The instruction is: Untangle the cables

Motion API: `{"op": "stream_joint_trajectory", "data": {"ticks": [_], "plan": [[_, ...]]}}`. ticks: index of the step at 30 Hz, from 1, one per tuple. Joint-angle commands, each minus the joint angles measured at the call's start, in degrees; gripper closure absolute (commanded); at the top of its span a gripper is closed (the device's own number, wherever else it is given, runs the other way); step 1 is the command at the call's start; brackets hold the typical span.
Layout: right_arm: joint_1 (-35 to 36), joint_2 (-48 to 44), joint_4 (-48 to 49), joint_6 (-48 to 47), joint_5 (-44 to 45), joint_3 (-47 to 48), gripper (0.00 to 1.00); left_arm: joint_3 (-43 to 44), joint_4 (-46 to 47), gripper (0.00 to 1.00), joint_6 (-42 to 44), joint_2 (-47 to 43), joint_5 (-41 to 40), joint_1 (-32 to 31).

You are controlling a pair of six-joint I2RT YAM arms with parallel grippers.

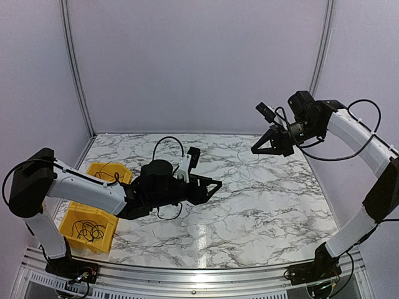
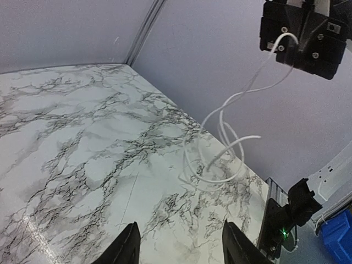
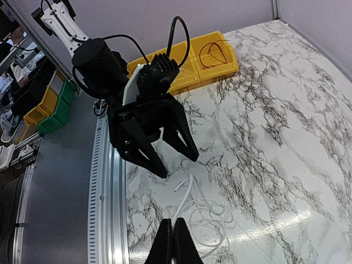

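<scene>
My right gripper (image 1: 254, 151) is shut on one end of a thin white cable (image 3: 184, 199) and holds it raised above the marble table (image 1: 268, 205). The cable hangs down in loose tangled loops (image 2: 245, 139) in the air above the table's right side. My left gripper (image 1: 212, 190) is open and empty, well above the table, pointing at those loops from a short way off. It shows facing my right wrist camera (image 3: 177, 164). Thin black cables (image 1: 88, 230) lie coiled in a yellow bin (image 1: 70, 242) at the near left.
A second yellow bin (image 1: 107, 169) stands behind the first at the table's left edge. A metal rail (image 3: 107, 181) runs along the table's edge. The booth's walls close in the back and sides.
</scene>
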Motion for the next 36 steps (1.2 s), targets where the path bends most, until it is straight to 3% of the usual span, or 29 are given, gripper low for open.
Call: {"op": "stream_joint_trajectory", "data": {"ticks": [1, 6, 17, 21, 26, 27, 28, 30, 33, 36], "plan": [[-0.2, 0.4, 1.1, 0.9, 0.5, -0.6, 1.00, 3.8, 3.8, 0.47, 2.7, 1.7, 2.4, -0.8], [-0.2, 0.2, 1.4, 1.2, 0.2, -1.1, 1.00, 7.3, 3.3, 0.49, 5.8, 4.4, 0.8, -0.8], [-0.2, 1.2, 1.4, 1.3, 0.2, -1.4, 1.00, 13.6, 2.1, 0.68, 8.1, 10.2, 2.6, -0.7], [-0.2, 2.2, 1.4, 1.3, 0.0, -1.4, 1.00, 14.4, 2.1, 0.79, 8.4, 10.8, 2.8, -0.7], [-0.2, 3.9, 1.8, 1.2, 1.3, -1.4, 1.00, 13.9, 2.2, 1.00, 7.3, 11.4, 1.5, -0.7], [-0.2, 4.3, 2.9, 2.0, 3.0, -1.5, 1.00, 13.4, 2.2, 1.00, 6.3, 11.4, 0.3, -0.6], [-0.2, 4.6, 5.6, 4.1, 6.7, -2.2, 0.97, 12.3, 2.2, 1.00, 4.8, 11.3, -2.5, -0.6], [-0.2, 5.2, 10.3, 7.3, 17.6, -3.8, 0.76, 9.5, 2.2, 1.00, -0.3, 10.8, -7.2, -0.3], [-0.2, 4.9, 15.2, 5.7, 27.9, -8.7, 0.64, 3.7, 2.1, 1.00, -10.3, 10.0, -14.1, 0.6], [0.6, 3.5, 19.3, 3.8, 29.2, -15.6, 0.57, -2.0, 2.1, 1.00, -18.8, 10.4, -16.0, 1.7]]}}
